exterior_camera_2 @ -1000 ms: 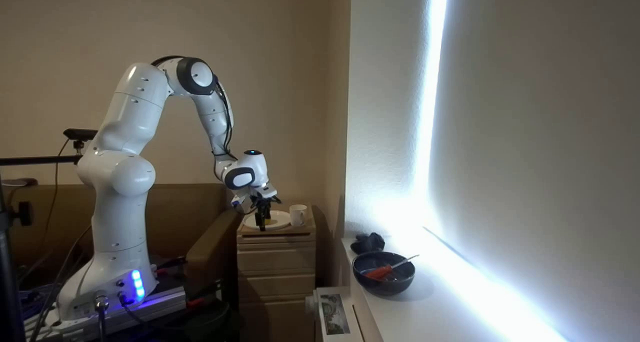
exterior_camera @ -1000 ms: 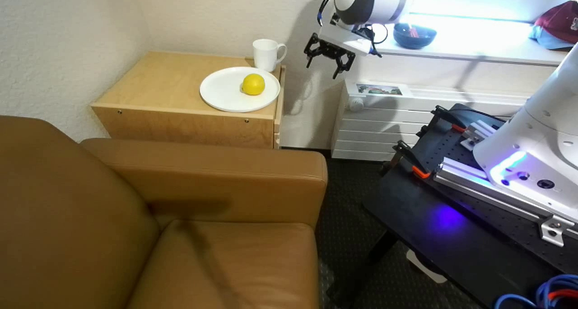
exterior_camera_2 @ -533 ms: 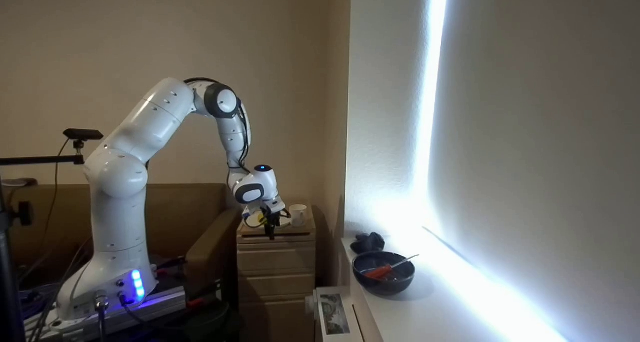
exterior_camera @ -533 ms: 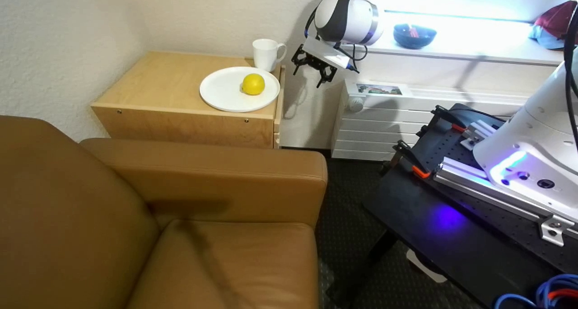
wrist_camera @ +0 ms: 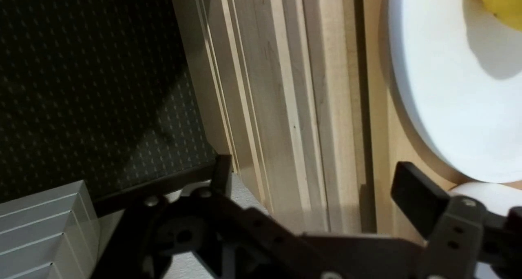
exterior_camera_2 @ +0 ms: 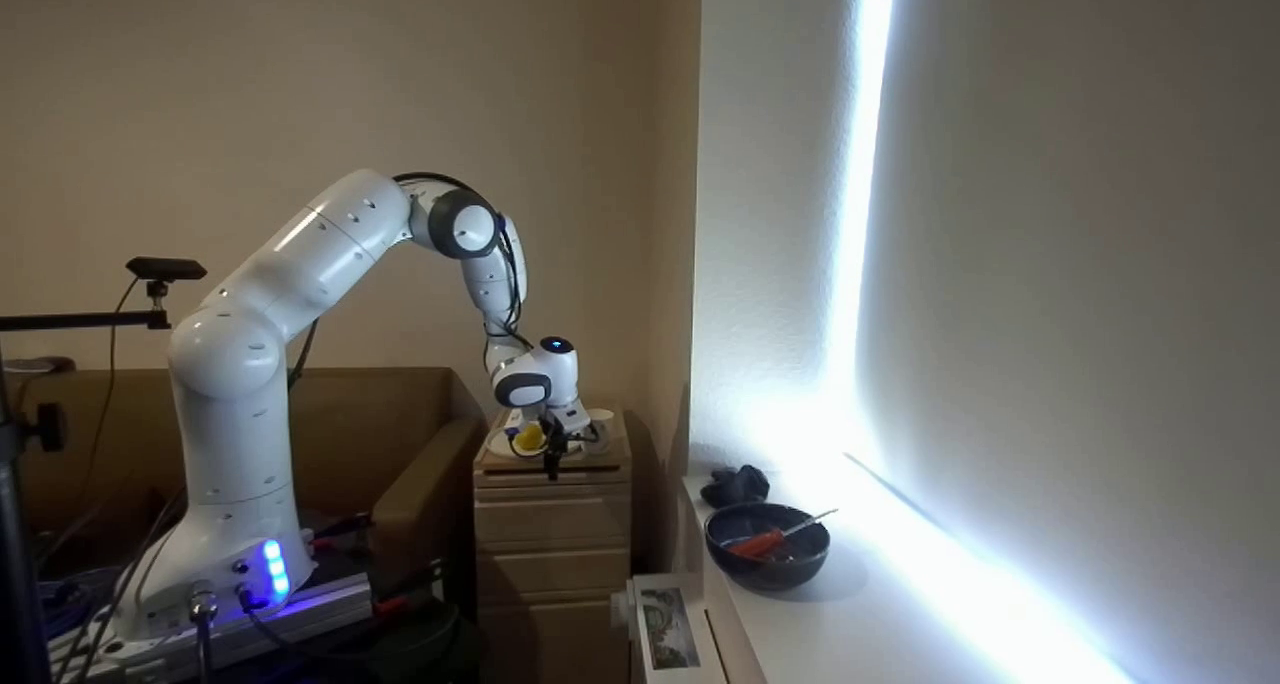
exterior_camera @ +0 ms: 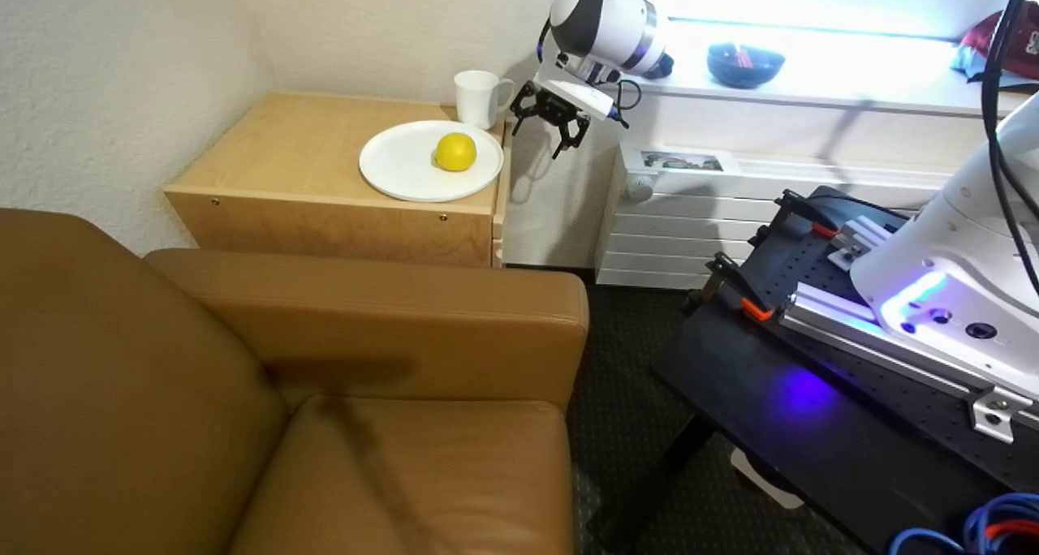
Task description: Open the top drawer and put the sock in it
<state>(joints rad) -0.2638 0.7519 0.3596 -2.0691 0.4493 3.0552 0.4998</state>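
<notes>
My gripper (exterior_camera: 536,144) is open and empty beside the front edge of the light-wood cabinet (exterior_camera: 300,145). In an exterior view it (exterior_camera_2: 553,470) hangs in front of the cabinet's upper front. In the wrist view its fingers (wrist_camera: 313,161) are wide apart, with the drawer fronts between them and the right finger over the cabinet top. The top drawer (exterior_camera_2: 605,478) is a shallow strip under the top; in the wrist view its front (wrist_camera: 336,87) lies beside a narrow dark gap. It looks shut or nearly so. I cannot identify a sock; a dark crumpled thing (exterior_camera_2: 738,485) lies on the sill.
A white plate (exterior_camera: 394,161) with a yellow lemon (exterior_camera: 456,151) and a white mug (exterior_camera: 476,99) stand on the cabinet. A dark bowl (exterior_camera_2: 770,569) holds a red-handled screwdriver. A radiator (exterior_camera: 674,222) stands below the sill; a brown sofa (exterior_camera: 365,336) adjoins the cabinet.
The arm has reached forward and down toward the cabinet. In the exterior views the gripper has shifted toward the cabinet's front. The fingers stay open, and the objects have not moved.
</notes>
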